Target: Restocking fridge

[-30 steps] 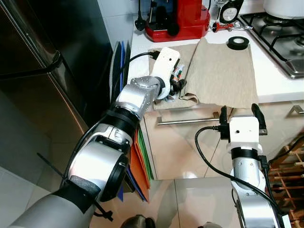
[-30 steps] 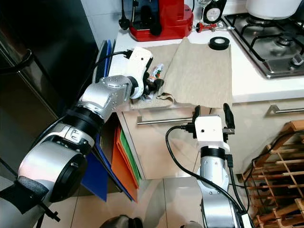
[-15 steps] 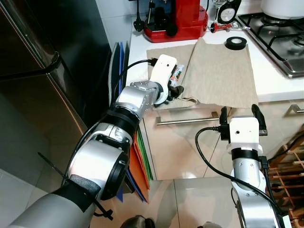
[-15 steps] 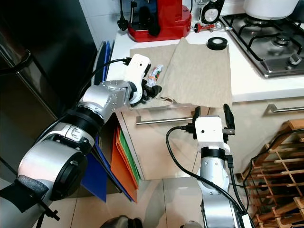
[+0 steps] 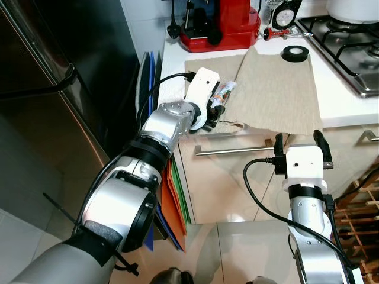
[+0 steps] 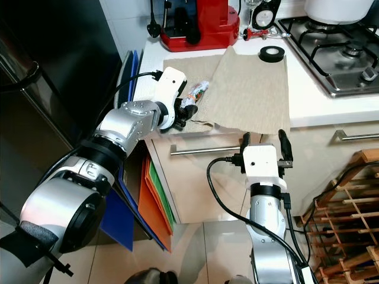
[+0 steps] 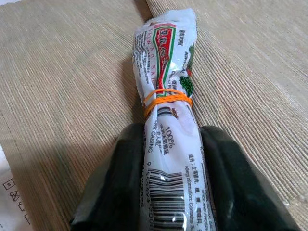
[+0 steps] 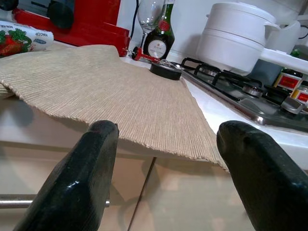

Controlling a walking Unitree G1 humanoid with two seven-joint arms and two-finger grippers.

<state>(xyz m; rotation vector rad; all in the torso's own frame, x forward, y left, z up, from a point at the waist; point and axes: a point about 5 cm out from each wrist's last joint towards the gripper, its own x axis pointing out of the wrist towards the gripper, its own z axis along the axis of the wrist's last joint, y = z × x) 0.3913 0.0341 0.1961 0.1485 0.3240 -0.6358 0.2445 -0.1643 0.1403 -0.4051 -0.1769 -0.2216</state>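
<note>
Pickup step. We hold sausage pack [image 7: 166,120] in left gripper [image 5: 218,110], jaws clamped, just above cloth [image 5: 278,89]. Right gripper [image 5: 299,142] idle, jaws apart. Next, we judge: turn to fridge [image 5: 53,77], open door.

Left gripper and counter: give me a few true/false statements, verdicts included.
1. The left gripper is shut on the sausage pack. True.
2. The sausage pack has an orange rubber band around it. True.
3. The right gripper is shut on the beige cloth. False: it is open and hangs in front of the drawer below the counter edge, touching nothing.
4. A black tape roll lies on the cloth near the gas hob. True.
5. The appliance at the back of the counter is blue. False: it is a red appliance.
</note>
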